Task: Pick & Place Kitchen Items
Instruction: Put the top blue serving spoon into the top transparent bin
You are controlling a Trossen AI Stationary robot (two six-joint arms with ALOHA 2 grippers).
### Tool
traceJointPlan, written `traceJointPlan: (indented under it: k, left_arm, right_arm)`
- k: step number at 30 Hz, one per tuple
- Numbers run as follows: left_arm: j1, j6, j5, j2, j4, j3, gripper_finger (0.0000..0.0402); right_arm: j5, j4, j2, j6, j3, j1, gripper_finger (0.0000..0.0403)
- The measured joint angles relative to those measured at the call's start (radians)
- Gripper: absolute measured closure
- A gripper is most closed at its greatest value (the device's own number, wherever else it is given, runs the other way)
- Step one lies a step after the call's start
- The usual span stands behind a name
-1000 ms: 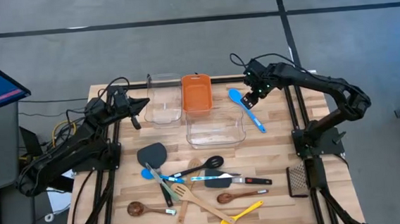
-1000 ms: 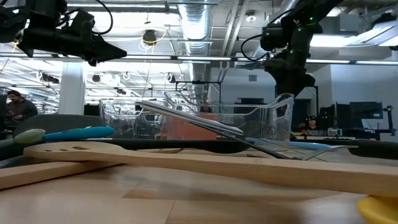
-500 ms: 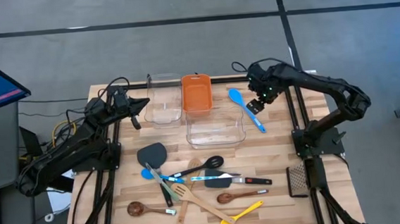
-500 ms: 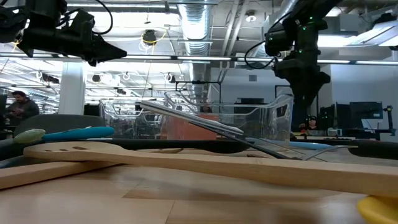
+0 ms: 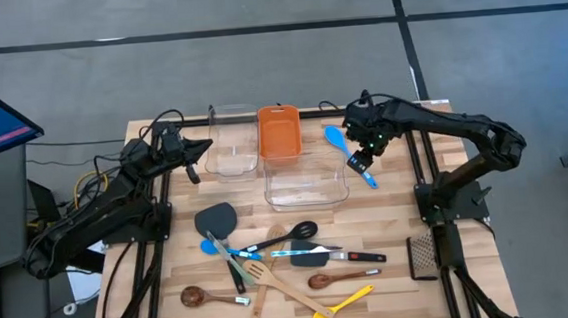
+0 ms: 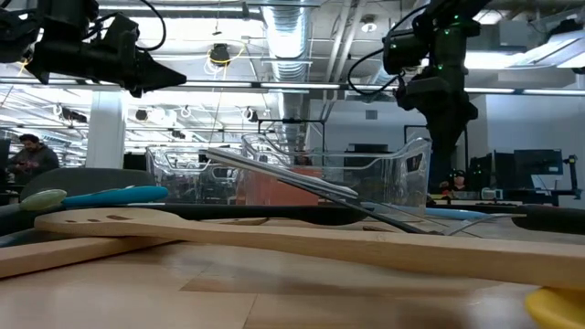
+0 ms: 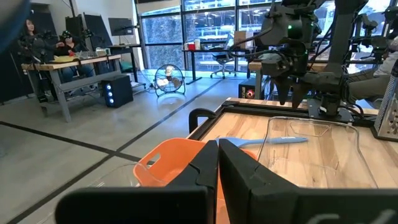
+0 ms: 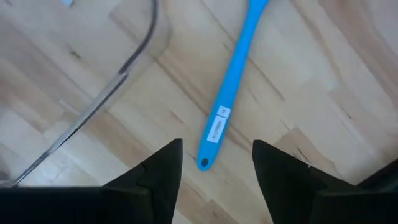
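A blue spoon (image 5: 350,156) lies flat on the table right of the clear tubs; it also shows in the right wrist view (image 8: 233,81). My right gripper (image 5: 361,160) is open above the spoon's handle, its fingers (image 8: 158,177) on either side of the handle's free end (image 8: 205,160), touching nothing. My left gripper (image 5: 197,151) is shut and empty, raised at the far left. The other utensils lie in a loose pile at the near middle: a black turner (image 5: 216,221), a black ladle (image 5: 299,231), wooden spoons (image 5: 201,297), a wooden slotted spatula (image 5: 262,277) and a yellow spoon (image 5: 344,302).
Two clear tubs (image 5: 233,141) (image 5: 306,184) and an orange bin (image 5: 278,131) stand at the far middle, just left of the blue spoon. A metal grater (image 5: 423,255) lies at the right edge. Bare wood lies between the tubs and the pile.
My right gripper has moved a little toward the table's near edge, from beside the blue spoon's bowl end to over its handle. It has stayed open. The spoon has not moved.
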Motion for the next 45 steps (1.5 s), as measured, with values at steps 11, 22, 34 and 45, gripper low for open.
traceJointPlan:
  k: [11, 22, 34, 45]
  left_arm:
    - [0.000, -0.025, 0.000, 0.001, -0.003, 0.000, 0.0399]
    - [0.000, -0.045, 0.000, 0.001, -0.003, 0.000, 0.0399]
    - [0.000, -0.045, 0.000, 0.001, -0.003, 0.000, 0.0399]
    - [0.000, -0.045, 0.000, 0.001, -0.003, 0.000, 0.0399]
  right_arm:
    - [0.000, -0.016, -0.004, -0.046, -0.122, 0.034, 0.0214]
    - [-0.007, 0.130, -0.004, -0.050, -0.265, 0.042, 0.0198]
    - [-0.004, 0.307, -0.004, -0.070, -0.321, 0.038, 0.0204]
    - [0.007, 0.391, -0.004, -0.026, -0.327, 0.035, 0.0198]
